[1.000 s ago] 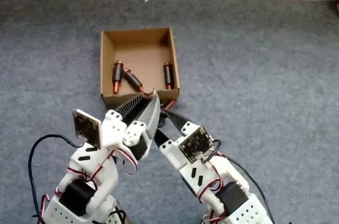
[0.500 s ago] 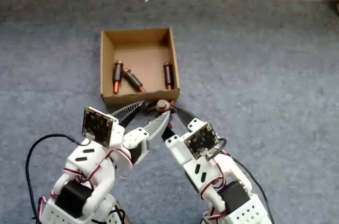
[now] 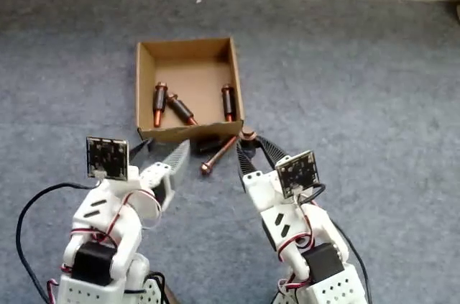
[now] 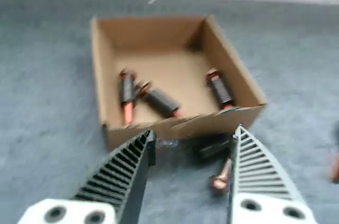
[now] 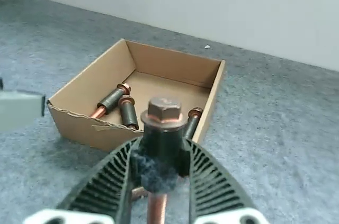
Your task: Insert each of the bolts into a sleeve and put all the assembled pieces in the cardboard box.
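In the right wrist view I'm losing the lower end of the held bolt point(image 5: 161, 112) past the picture's edge, and its sleeve point(image 5: 159, 147) is covering part of one assembled piece point(image 5: 192, 121) in the cardboard box point(image 5: 79, 123). A pale blurred shape point(image 5: 21, 108) is getting cut by the edge; I can't tell what it is. In the left wrist view the loose sleeve point(image 4: 212, 147) is reading as a dark smear, a finger point(image 4: 254, 166) of the left gripper point(image 4: 194, 132) is hiding part of the loose bolt point(image 4: 221, 176), and an orange bit point(image 4: 335, 167) is running off the edge.
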